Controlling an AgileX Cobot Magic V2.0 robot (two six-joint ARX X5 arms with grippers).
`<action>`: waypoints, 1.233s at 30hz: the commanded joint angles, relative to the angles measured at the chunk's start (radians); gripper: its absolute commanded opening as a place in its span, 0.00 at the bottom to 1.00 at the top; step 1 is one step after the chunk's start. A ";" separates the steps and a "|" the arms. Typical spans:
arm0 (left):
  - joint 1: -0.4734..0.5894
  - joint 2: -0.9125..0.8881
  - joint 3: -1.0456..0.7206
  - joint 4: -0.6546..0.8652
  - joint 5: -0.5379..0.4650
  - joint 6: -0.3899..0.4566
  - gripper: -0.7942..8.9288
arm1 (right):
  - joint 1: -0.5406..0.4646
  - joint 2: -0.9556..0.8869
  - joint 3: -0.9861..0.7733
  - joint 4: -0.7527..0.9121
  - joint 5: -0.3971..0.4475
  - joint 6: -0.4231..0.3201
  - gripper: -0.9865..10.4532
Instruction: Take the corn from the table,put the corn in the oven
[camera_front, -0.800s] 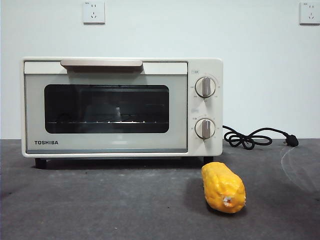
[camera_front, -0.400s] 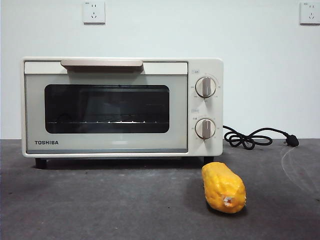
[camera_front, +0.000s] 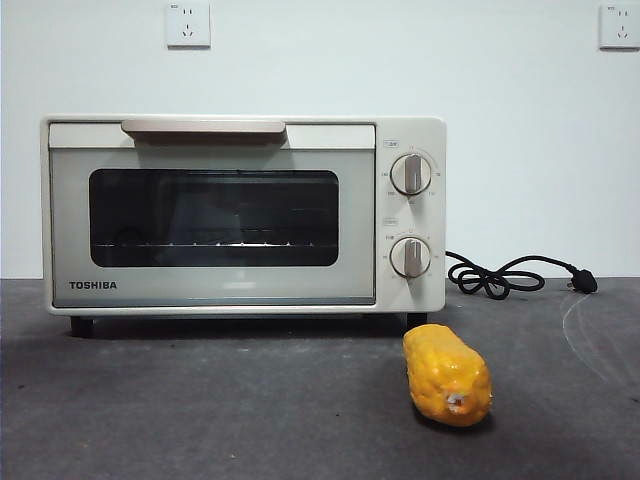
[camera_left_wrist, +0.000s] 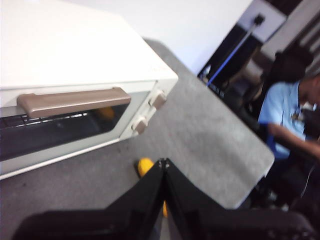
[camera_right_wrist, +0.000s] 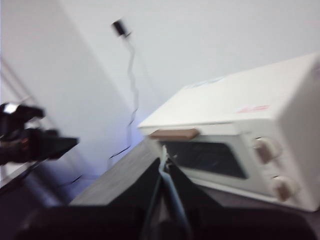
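Observation:
The yellow-orange corn (camera_front: 447, 374) lies on the dark grey table (camera_front: 220, 410), in front of the oven's right foot, its pale stub toward the front camera. Behind it stands the cream-white Toshiba oven (camera_front: 243, 213) with its glass door closed and the beige handle (camera_front: 203, 126) on top. No arm shows in the front view. My left gripper (camera_left_wrist: 163, 162) hangs shut above the table, a piece of the corn (camera_left_wrist: 145, 165) peeking out beside its tips, the oven (camera_left_wrist: 75, 60) beyond. My right gripper (camera_right_wrist: 164, 162) is shut and empty, up high, facing the oven (camera_right_wrist: 235, 130).
A coiled black cord (camera_front: 505, 275) with its plug lies on the table right of the oven. Two wall sockets sit high on the white wall. In the left wrist view a person in a blue shirt (camera_left_wrist: 282, 112) sits past the table's edge.

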 joint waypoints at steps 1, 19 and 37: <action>-0.011 0.053 0.084 -0.109 0.005 0.161 0.08 | 0.003 0.072 0.085 -0.044 -0.062 -0.003 0.09; -0.117 0.266 0.241 -0.237 -0.155 0.254 0.08 | 0.521 0.517 0.533 -0.742 0.505 -0.368 0.12; -0.155 0.286 0.241 -0.259 -0.206 0.257 0.08 | 0.904 1.053 0.728 -0.911 1.024 -0.242 0.62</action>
